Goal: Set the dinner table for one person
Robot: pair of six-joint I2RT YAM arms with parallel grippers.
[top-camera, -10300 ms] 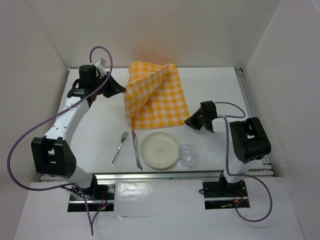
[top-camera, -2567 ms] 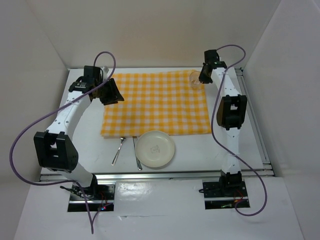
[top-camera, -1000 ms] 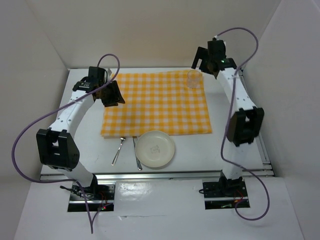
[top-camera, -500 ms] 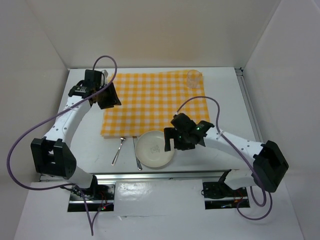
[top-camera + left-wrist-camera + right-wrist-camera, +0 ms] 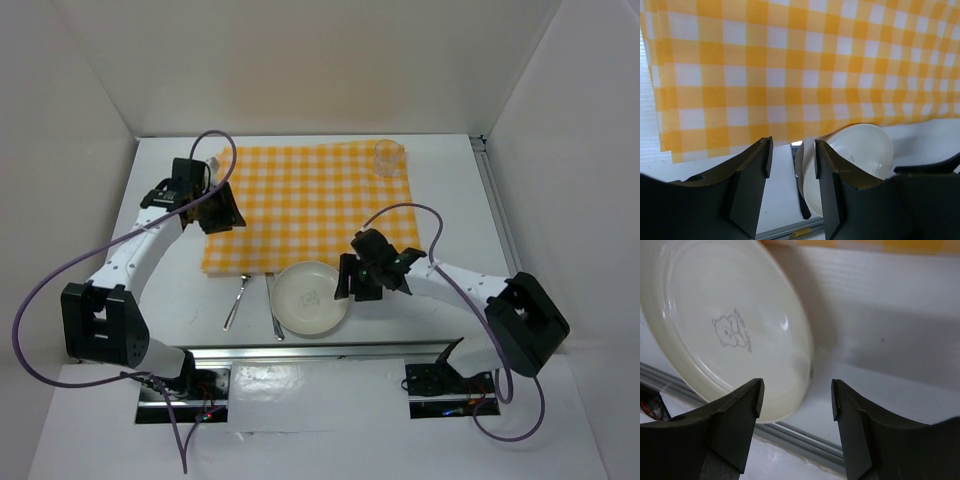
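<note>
The left arm [image 5: 132, 252] and the right arm [image 5: 462, 286] are built alike: slim white links joined by blocky black housings, each trailed by a looping purple cable [image 5: 413, 206]. The fingers [image 5: 747, 185] are dark, flat-faced wedges with bevelled edges.

One plate [image 5: 312, 298], one glass [image 5: 388, 158], one fork [image 5: 239, 299] and one knife [image 5: 272, 304] are counted. One checked cloth [image 5: 310, 200] (yellow and white) and one dinner table [image 5: 462, 178] are shown.
</note>
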